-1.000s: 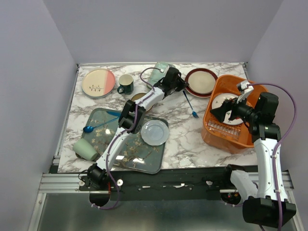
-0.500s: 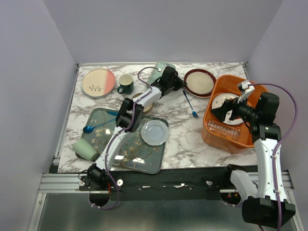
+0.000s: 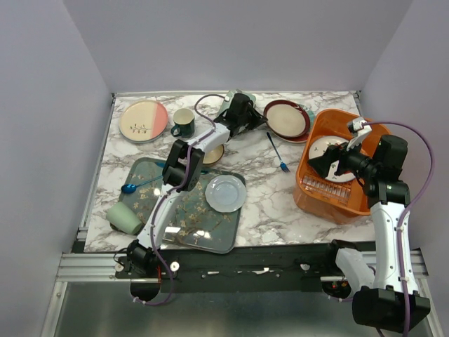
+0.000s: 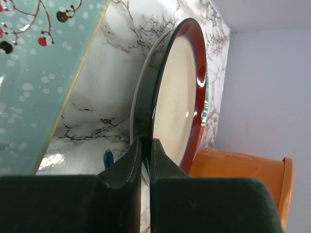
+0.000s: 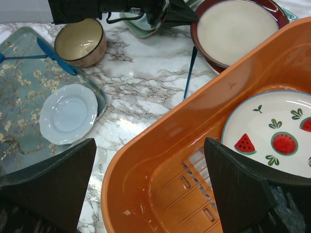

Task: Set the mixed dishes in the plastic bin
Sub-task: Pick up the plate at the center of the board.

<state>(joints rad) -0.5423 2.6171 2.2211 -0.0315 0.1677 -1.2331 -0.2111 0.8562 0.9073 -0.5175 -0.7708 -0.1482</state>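
Note:
My left gripper (image 4: pixel 144 145) is shut on the near rim of the cream-and-red plate (image 4: pixel 180 97), which stands tilted on edge beside the mint rectangular dish (image 4: pixel 34 73). From above, this plate (image 3: pixel 286 118) lies just left of the orange plastic bin (image 3: pixel 330 200), and the left gripper (image 3: pixel 258 121) holds its left edge. My right gripper (image 5: pixel 146 184) hangs open over the bin (image 5: pixel 160 160), nothing between its fingers. The white plate with red wedges (image 5: pixel 277 131) lies inside the bin. Elsewhere stand the cream-and-pink plate (image 3: pixel 143 120), dark green mug (image 3: pixel 183 122), pale green cup (image 3: pixel 124 217) and brown bowl (image 5: pixel 80 42).
A dark floral tray (image 3: pixel 182 217) at front left carries a pale blue plate (image 3: pixel 225 193) and a blue spoon (image 3: pixel 133 186). A blue fork (image 3: pixel 277 151) lies on the marble between plate and bin. Grey walls close in the table on three sides.
The left gripper has drawn the cream-and-red plate a little to the left and back, tipping it up. The right arm has not moved.

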